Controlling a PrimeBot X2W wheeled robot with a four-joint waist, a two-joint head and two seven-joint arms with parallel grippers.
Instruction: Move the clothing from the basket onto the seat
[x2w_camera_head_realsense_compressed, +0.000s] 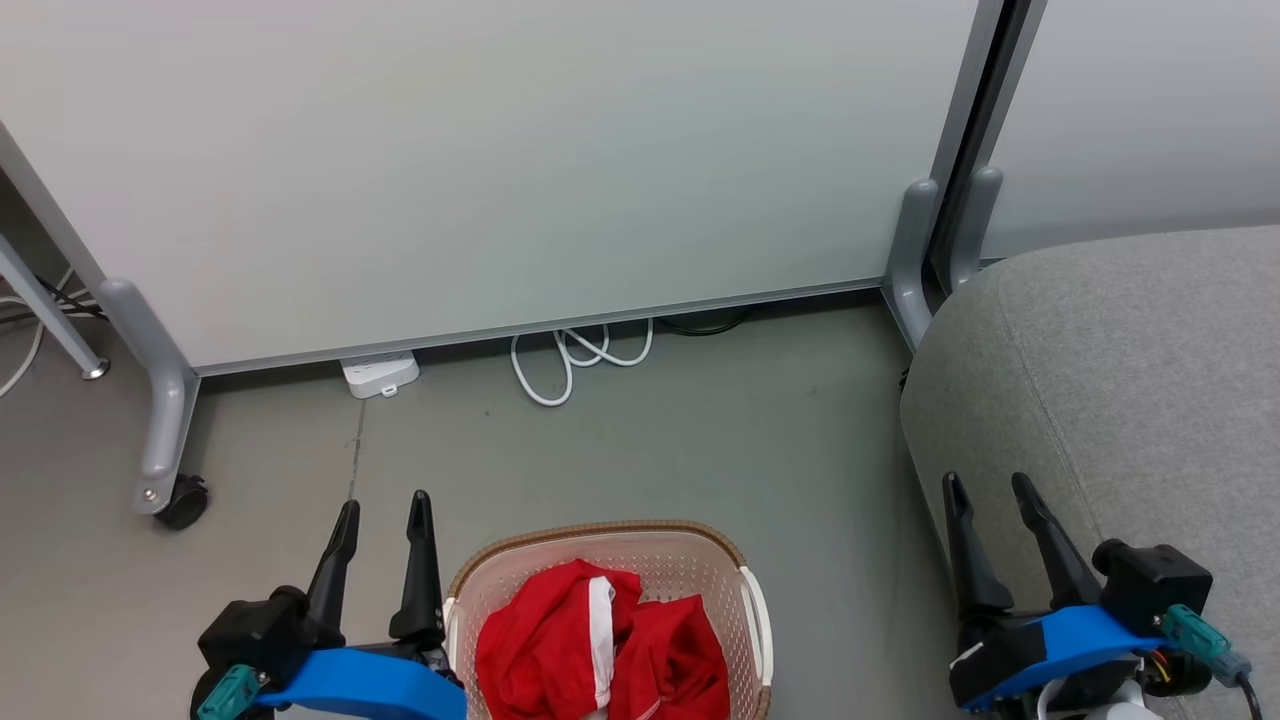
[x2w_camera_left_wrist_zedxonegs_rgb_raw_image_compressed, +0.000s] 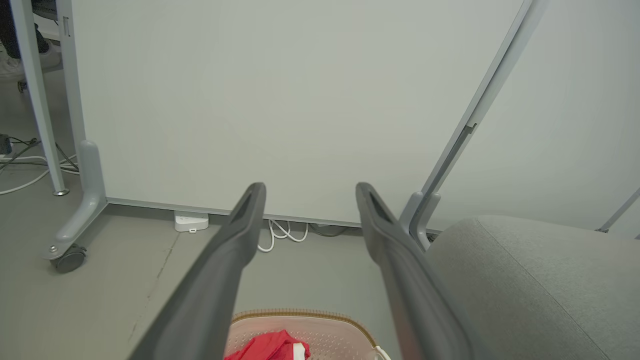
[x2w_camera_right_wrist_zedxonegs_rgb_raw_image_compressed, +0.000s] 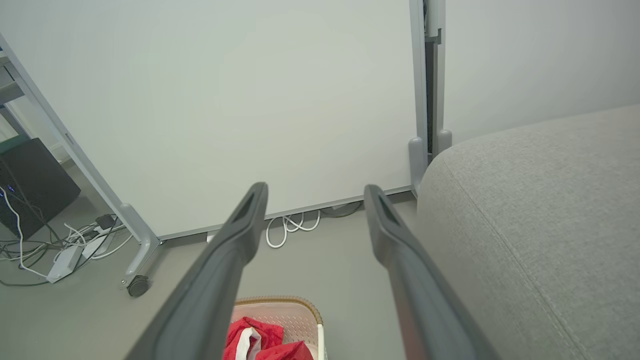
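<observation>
Flanking the laundry basket (x2w_camera_head_realsense_compressed: 600, 528) at six o'clock, your left gripper (x2w_camera_head_realsense_compressed: 385, 505) and right gripper (x2w_camera_head_realsense_compressed: 985, 482) hung wide and empty, ready for the red clothing (x2w_camera_head_realsense_compressed: 560, 640); the grey seat (x2w_camera_head_realsense_compressed: 1130, 380) lay at three o'clock.

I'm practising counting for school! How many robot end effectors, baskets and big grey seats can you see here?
end effectors: 2, the left end effector and the right end effector
basket: 1
seat: 1
Total: 4

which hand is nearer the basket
Left. The left hand sits right beside the basket, at its left rim; the right hand is farther off to its right, by the seat.
</observation>
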